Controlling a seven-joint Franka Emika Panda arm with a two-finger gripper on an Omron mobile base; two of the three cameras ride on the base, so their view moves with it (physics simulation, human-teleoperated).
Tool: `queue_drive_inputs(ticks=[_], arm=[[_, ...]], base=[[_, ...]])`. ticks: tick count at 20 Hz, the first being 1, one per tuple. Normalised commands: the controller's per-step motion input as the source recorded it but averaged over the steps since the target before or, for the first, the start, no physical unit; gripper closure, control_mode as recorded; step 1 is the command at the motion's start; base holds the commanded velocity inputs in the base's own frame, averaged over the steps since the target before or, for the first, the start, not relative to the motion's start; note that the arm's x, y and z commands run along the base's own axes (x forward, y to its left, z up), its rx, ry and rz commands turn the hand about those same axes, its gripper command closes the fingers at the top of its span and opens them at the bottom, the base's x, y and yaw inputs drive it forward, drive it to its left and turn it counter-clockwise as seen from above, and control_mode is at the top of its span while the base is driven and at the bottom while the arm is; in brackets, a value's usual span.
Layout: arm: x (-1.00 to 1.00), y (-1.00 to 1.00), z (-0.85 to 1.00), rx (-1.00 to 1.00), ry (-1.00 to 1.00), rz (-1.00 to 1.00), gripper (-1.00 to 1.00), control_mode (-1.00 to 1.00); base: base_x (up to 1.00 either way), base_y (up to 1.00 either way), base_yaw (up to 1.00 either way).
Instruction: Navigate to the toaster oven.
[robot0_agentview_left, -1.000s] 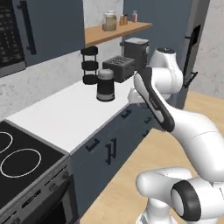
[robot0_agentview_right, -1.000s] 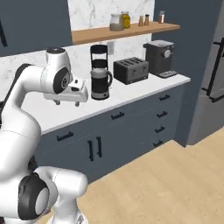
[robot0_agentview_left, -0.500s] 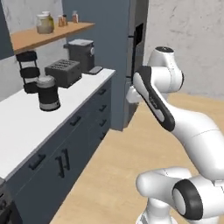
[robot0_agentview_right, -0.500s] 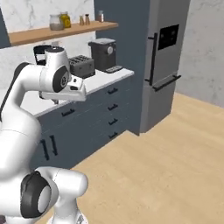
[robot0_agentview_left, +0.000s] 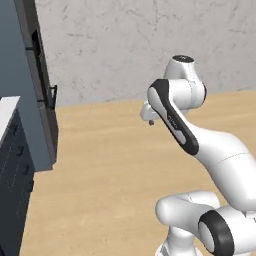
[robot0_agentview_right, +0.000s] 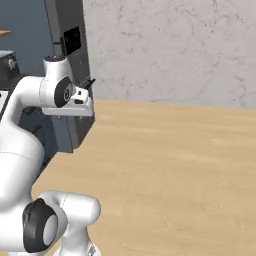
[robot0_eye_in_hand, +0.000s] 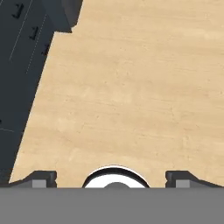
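Hand view looks down on bare wood floor (robot0_eye_in_hand: 131, 87), with the claw (robot0_eye_in_hand: 112, 177) held apart and gripping nothing. Dark drawers (robot0_eye_in_hand: 22, 65) run along its left, a tall grey fridge (robot0_agentview_right: 70, 65) stands just past it, and a grey wall (robot0_agentview_left: 150, 45) lies ahead. No toaster oven is seen

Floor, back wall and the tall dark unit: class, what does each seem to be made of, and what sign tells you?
Floor: light wood planks, matt, with visible grain streaks. Back wall: grey plaster or concrete, mottled with fine cracks. Tall dark unit: probably painted metal or laminate; smooth, flat, dark grey, with black handles.
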Motion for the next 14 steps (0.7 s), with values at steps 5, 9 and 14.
queue_drive_inputs(ticks=[5,9,14], arm=[[0.0,0.0,0.0,0.0,0.0,0.0,-1.0,1.0],[0.0,0.0,0.0,0.0,0.0,0.0,-1.0,1.0],[0.0,0.0,0.0,0.0,0.0,0.0,-1.0,1.0]], base=[[0.0,0.0,-0.9],[0.0,0.0,-0.91],[0.0,0.0,-0.91]])
